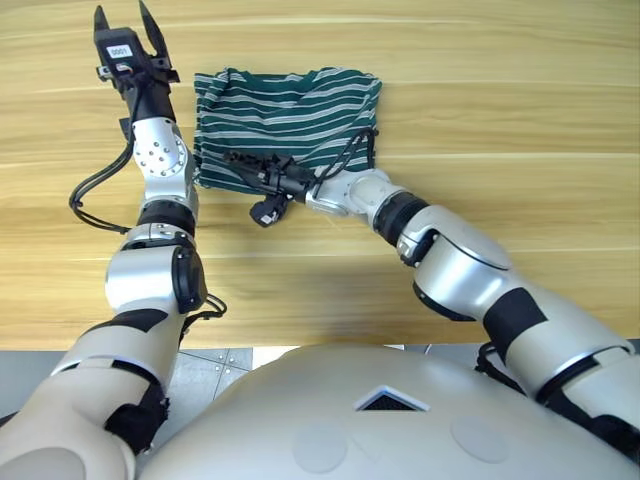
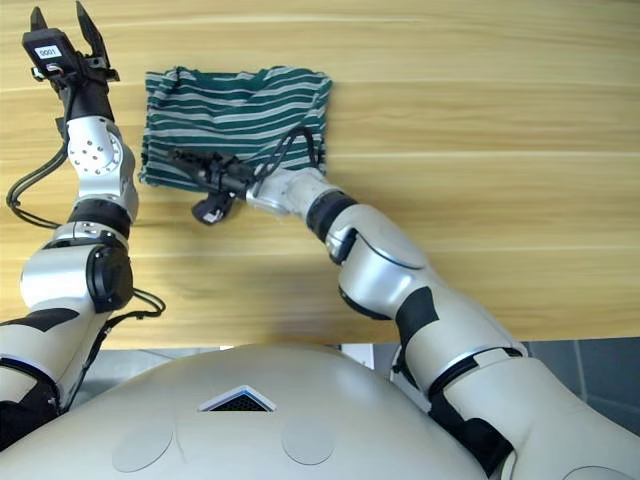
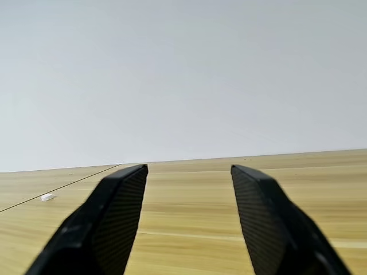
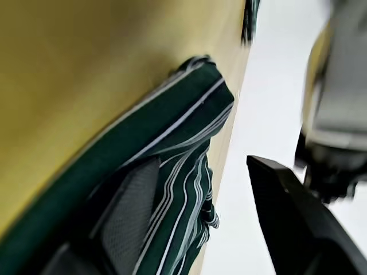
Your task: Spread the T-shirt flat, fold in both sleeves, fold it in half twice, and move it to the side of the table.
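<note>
The T-shirt (image 1: 290,110), dark green with pale stripes, lies folded into a compact rectangle at the far middle of the wooden table (image 1: 500,120). My right gripper (image 1: 238,160) lies low along the shirt's near edge, pointing toward its near-left corner. It is open: the right wrist view has one finger (image 4: 129,215) tucked into the striped folds (image 4: 189,132) and the other finger (image 4: 292,212) standing well apart. My left gripper (image 1: 122,18) is held up just left of the shirt's far-left corner, open and holding nothing, apart from the cloth.
Bare wood stretches wide to the right of the shirt and in front of it. The table's near edge (image 1: 300,345) runs just before my torso. A small white scrap (image 3: 47,197) lies far off on the table in the left wrist view.
</note>
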`<state>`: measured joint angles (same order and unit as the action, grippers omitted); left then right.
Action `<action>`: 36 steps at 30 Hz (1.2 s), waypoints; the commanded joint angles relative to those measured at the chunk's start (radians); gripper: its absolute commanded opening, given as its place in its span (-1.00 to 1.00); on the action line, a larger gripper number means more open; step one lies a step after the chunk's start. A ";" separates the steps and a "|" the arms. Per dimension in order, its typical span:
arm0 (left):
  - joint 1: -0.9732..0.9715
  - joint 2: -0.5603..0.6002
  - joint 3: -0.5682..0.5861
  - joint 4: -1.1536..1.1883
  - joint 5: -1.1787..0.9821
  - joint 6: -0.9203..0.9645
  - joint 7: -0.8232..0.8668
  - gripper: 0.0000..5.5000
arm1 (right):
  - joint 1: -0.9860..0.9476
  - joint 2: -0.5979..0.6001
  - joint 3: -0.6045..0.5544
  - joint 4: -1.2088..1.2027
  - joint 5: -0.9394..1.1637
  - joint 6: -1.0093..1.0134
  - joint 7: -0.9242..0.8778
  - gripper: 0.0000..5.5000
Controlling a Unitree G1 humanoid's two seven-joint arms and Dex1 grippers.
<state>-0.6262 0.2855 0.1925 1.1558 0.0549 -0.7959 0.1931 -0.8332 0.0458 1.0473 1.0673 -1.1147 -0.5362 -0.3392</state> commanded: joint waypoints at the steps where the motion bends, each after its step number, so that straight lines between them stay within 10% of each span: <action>1: -0.001 0.003 -0.009 -0.013 0.011 -0.003 0.014 -0.02 | 0.098 -0.249 0.025 -0.242 0.021 -0.164 0.140 0.02; 7: 0.011 0.022 -0.054 -0.022 0.056 0.003 0.005 -0.02 | 0.398 -0.809 -0.243 -0.793 0.254 -0.210 0.322 0.02; 12: 0.037 0.049 -0.136 -0.059 0.143 -0.010 -0.029 -0.02 | 0.603 -0.987 -0.512 -0.963 0.420 -0.113 0.345 0.02; 19: 0.102 0.078 -0.210 -0.155 0.192 -0.045 -0.105 -0.02 | 0.652 -0.808 -0.658 -1.048 0.475 -0.037 0.284 0.02; 27: 0.371 0.181 -0.378 -0.389 0.344 -0.106 -0.277 -0.02 | 0.630 -0.611 -0.544 -0.977 0.370 -0.058 0.319 0.02; 36: 0.489 0.229 -0.309 -0.511 0.414 0.077 -0.131 -0.02 | 0.513 -0.455 -0.396 -0.783 0.234 -0.089 0.334 0.02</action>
<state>-0.1621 0.4966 -0.1386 0.6631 0.4673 -0.7522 0.0366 -0.2938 -0.4250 0.6273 0.2450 -0.8565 -0.6158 -0.0200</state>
